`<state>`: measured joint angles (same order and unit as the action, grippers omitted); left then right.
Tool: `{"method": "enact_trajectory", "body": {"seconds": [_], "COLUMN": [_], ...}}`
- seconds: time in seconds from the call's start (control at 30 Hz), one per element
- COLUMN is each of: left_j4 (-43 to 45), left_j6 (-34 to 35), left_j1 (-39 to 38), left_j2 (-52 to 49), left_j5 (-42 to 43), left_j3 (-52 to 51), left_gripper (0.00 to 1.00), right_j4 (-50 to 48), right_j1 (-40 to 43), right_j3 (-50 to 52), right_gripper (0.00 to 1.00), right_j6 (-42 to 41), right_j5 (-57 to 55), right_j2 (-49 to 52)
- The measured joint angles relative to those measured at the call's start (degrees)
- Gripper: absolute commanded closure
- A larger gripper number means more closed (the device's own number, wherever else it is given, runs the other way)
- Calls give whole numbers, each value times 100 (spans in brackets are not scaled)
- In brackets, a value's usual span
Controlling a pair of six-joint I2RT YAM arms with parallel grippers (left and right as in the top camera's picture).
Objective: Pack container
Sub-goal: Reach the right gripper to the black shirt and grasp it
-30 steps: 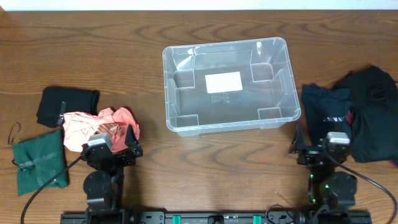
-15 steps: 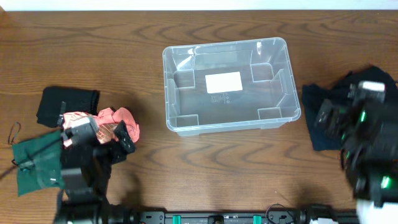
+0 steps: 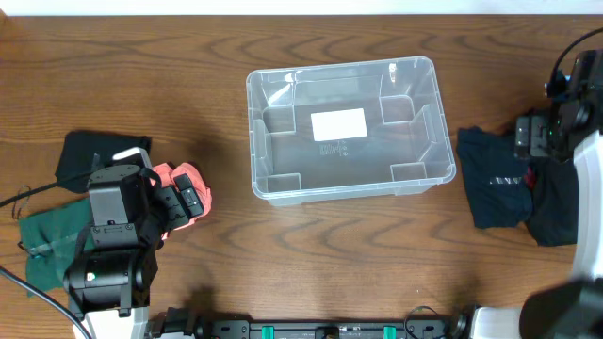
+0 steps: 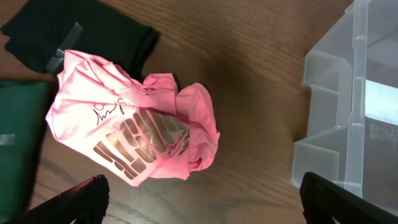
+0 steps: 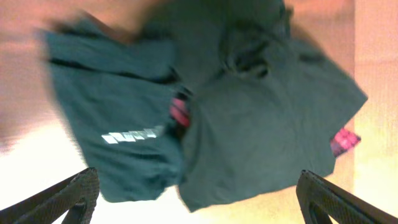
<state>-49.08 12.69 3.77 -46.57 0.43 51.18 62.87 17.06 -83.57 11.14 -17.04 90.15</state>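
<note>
My left tool (image 4: 202,190) hangs with its fingers spread wide and grips nothing. Below it lies a crumpled pink T-shirt (image 4: 134,124). My left wrist view shows the shirt's metallic print plainly, while from overhead my own arm covers much of the shirt. Just beside the shirt on the wooden counter (image 4: 249,62) lie a black garment (image 4: 81,31) and a green cloth (image 4: 15,143).

My right tool (image 5: 196,183) is spread just as wide and also grips nothing, above a heap of dark garments (image 5: 205,106). That wrist view is blurred, yet it shows a white print and red patches in the folds.

The container (image 3: 301,155) stands upright between the two heaps, apart from both, with a white label (image 3: 338,124) on its base. Only the overhead view shows it whole; my left wrist view catches one end.
</note>
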Motion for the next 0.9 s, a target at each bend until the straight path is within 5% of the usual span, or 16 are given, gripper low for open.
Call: {"method": "enact_trajectory", "body": {"seconds": [0.6,0.67,0.73,0.8,0.9], "left_j4": [2,2,4,4,2], "left_j6": [0,2,2,2,2], "left_j1": [0,0,0,0,0], "left_j2": [0,0,0,0,0], "left_j5": [0,0,0,0,0], "left_j3": [0,0,0,0,0], "left_gripper": [2,2,2,2,2], "right_j4": [-459,-470,-485,-485,-455], "right_j1": [643,667,708,774,787], "right_j3": [0,0,0,-7,-39], "right_gripper": [3,19,52,73,98], "right_j6": [199,140,114,17,-55], "right_j5": [-710,-807,-914,-979,-1001], "right_j2": [2302,2476,2559,2570,2549]}}
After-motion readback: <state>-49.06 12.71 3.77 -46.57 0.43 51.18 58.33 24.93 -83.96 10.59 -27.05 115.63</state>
